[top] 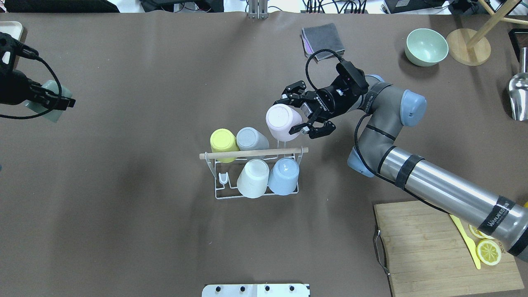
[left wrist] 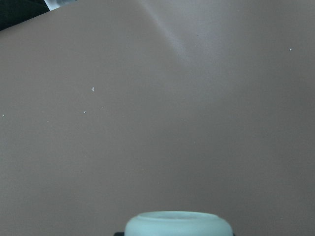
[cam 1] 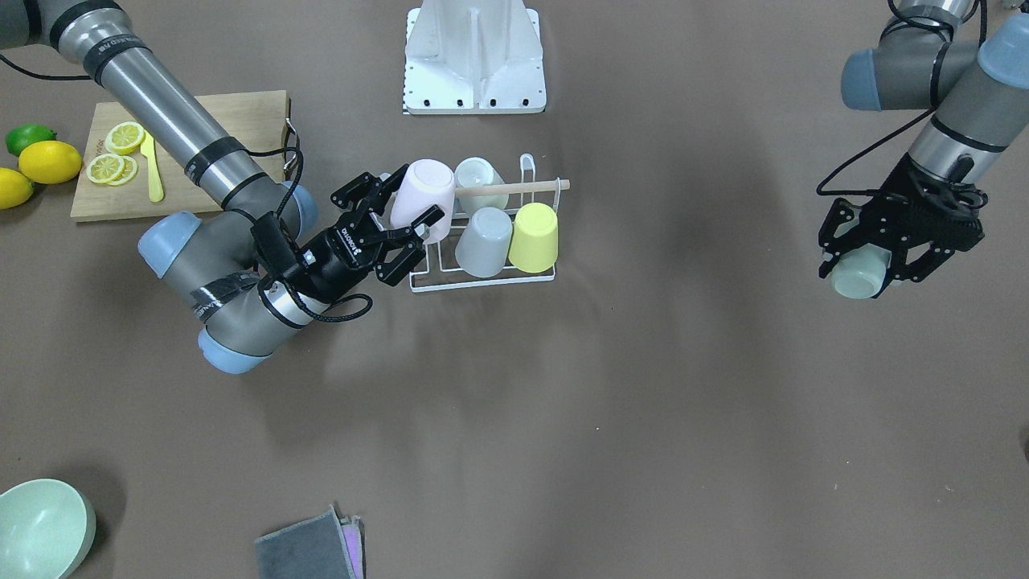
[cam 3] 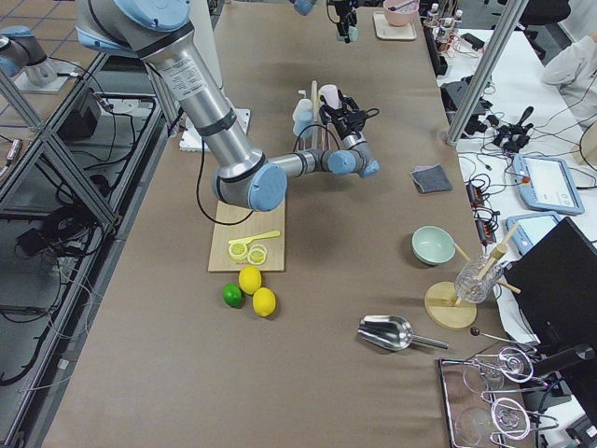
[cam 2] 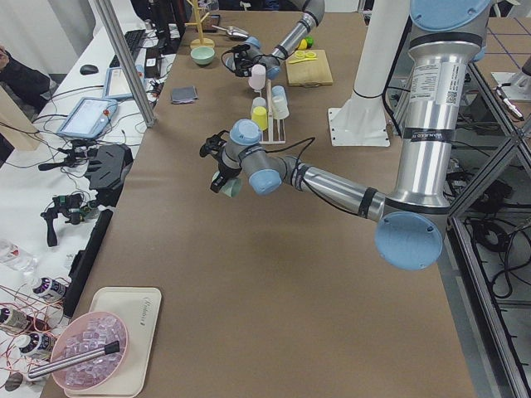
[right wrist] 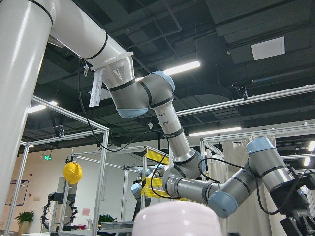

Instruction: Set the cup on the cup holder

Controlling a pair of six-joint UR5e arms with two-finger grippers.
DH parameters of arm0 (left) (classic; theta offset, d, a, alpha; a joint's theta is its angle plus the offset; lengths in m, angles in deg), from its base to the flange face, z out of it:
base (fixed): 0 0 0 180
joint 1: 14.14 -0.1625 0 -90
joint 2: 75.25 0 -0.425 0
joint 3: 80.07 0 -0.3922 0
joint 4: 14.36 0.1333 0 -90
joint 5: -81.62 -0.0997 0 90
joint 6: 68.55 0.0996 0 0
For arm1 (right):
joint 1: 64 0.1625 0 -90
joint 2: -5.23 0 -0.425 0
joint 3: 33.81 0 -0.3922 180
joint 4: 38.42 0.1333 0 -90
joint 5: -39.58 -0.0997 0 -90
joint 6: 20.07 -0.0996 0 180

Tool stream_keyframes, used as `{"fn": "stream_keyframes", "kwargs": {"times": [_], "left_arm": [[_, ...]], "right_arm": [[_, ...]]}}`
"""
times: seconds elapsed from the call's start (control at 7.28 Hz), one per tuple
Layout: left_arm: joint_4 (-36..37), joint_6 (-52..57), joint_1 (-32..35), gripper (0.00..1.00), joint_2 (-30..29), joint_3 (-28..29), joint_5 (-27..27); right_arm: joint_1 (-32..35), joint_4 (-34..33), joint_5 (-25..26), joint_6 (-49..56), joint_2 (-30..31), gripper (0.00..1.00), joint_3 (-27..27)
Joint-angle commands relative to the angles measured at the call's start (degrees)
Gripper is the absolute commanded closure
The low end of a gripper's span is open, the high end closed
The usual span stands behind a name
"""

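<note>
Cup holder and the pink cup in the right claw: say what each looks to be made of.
Cup holder: thin white wire with smooth bends, probably coated metal. Its handle rod: pale and matte, looks like bare wood. Pink cup: opaque, evenly coloured, with a soft matte sheen; likely plastic, though the look alone cannot rule out ceramic.

In the white wire rack with a light wooden rod handle [top: 264, 152], one corner prong [top: 222, 178] beside the cream upturned cup [top: 252, 178] stands bare; the rod spans the rack's middle overhead; brown worktop [top: 136, 173] lies open from there to the left tool [cam 1: 864, 269]
</note>
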Motion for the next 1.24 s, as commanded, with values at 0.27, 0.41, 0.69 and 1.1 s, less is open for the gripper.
{"fn": "stream_keyframes", "kwargs": {"times": [0.27, 0.41, 0.69, 1.1], "left_arm": [[-0.15, -0.01, -0.9, 1.0, -0.38, 0.33, -0.01], [-0.06, -0.01, -1.0, 1.0, -0.9, 0.5, -0.19], [-0.06, -0.01, -1.35, 1.0, -0.91, 0.42, -0.28], [-0.5, -0.27, -1.35, 1.0, -2.83, -0.72, 0.16]], "right_arm": [[-0.36, -0.66, 0.0, 0.03, -0.07, 0.13, -0.02], [-0.36, -0.58, -0.18, -0.06, -0.07, 0.03, -0.02], [-0.27, -0.58, -0.26, -0.15, 0.02, 0.03, -0.11], [4.29, -0.67, -0.62, -3.72, 3.16, 0.06, -0.63]]}}
